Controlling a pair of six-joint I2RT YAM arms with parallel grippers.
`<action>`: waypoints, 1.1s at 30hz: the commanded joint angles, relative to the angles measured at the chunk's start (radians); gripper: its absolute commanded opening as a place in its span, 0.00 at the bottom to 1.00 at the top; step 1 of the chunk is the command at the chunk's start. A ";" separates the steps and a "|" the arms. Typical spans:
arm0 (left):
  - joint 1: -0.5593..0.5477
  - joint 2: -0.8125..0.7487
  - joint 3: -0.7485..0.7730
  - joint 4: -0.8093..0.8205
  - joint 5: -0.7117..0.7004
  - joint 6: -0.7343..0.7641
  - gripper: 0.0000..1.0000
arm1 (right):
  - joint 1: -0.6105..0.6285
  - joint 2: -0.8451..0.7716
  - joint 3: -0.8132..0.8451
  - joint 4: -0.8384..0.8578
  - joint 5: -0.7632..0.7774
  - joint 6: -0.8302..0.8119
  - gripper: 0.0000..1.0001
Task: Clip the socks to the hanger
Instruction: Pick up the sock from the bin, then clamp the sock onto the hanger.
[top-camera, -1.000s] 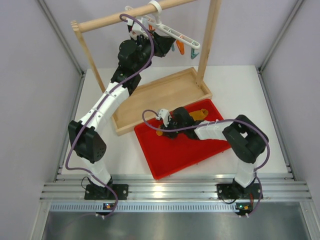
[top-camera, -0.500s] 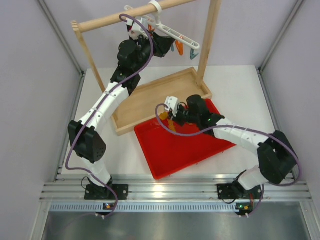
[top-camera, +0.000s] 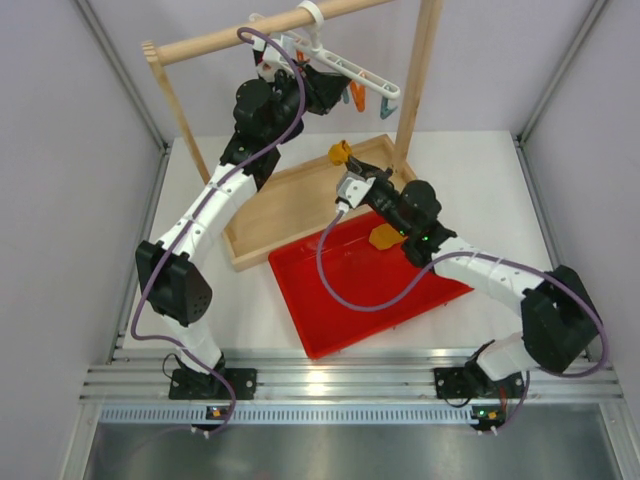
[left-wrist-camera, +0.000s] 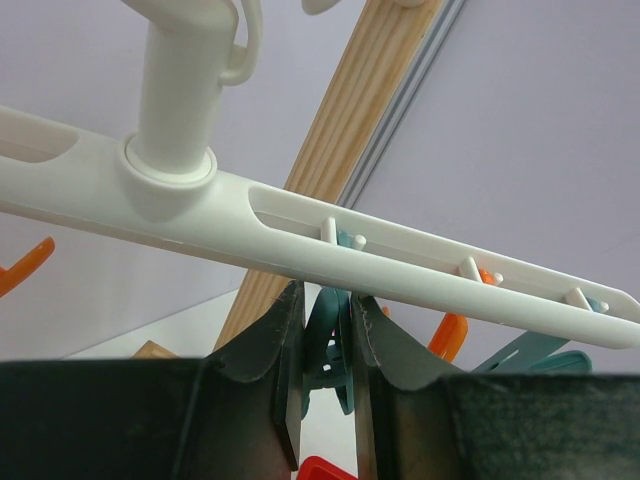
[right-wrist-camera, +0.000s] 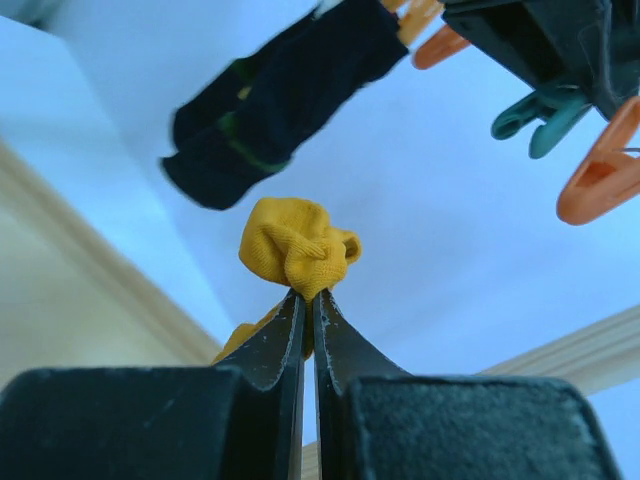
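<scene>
White table (top-camera: 480, 170): wooden tray (top-camera: 300, 195), red tray (top-camera: 340, 310) just beside it. The right gripper (right-wrist-camera: 308, 298) is pinched tight on a bunched mustard sock (right-wrist-camera: 295, 243), raised over the wooden tray, below the hanger (top-camera: 350, 72). The second sock (top-camera: 385, 237) lies in the red tray. The left gripper (left-wrist-camera: 325, 300) squeezes a teal clip (left-wrist-camera: 322, 342) under the hanger's bar; the hanger is hooked on the wooden rail (top-camera: 230, 38)

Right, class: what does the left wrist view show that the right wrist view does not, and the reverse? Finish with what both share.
Left wrist only: the white bar and hook stem of the hanger. Right wrist only: the right gripper pinching a bunched mustard sock, a dark sock-like item above. Both: the left gripper closed on a teal clip, and an orange clip beside it.
</scene>
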 joint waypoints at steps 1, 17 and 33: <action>0.002 0.018 -0.003 -0.070 0.039 -0.037 0.00 | -0.021 0.102 -0.023 0.461 0.099 -0.195 0.00; 0.004 0.055 0.045 -0.093 0.080 -0.039 0.00 | -0.045 0.273 0.060 0.776 0.065 -0.322 0.00; 0.004 0.059 0.028 -0.110 0.099 -0.033 0.00 | -0.051 0.273 0.138 0.660 -0.012 -0.339 0.00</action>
